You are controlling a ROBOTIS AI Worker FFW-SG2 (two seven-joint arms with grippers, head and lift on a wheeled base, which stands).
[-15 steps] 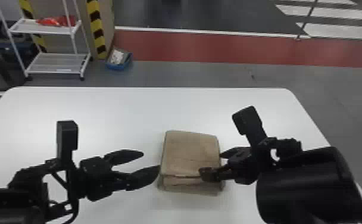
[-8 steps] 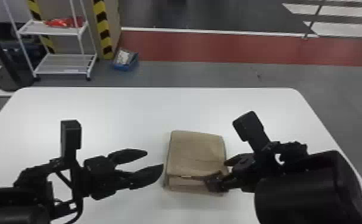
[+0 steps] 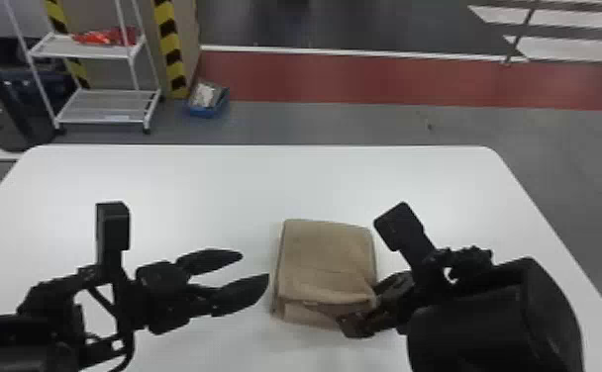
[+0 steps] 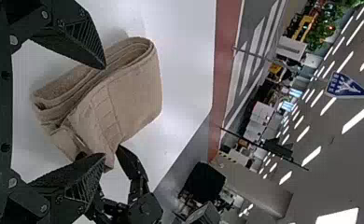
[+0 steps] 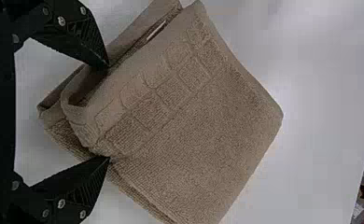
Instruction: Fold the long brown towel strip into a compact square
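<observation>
Over the table point(image 3: 191, 188), the wide right claw point(image 3: 359, 306) partly hides the towel point(image 3: 326, 262), the left claw point(image 3: 255, 265) gaping

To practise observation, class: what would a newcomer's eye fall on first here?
Probably the folded brown towel, a small bundle on the white table. Next, the two black grippers: the right one at the towel's right edge, the left one open just to its left. Behind, a red floor strip crosses the grey floor.
</observation>
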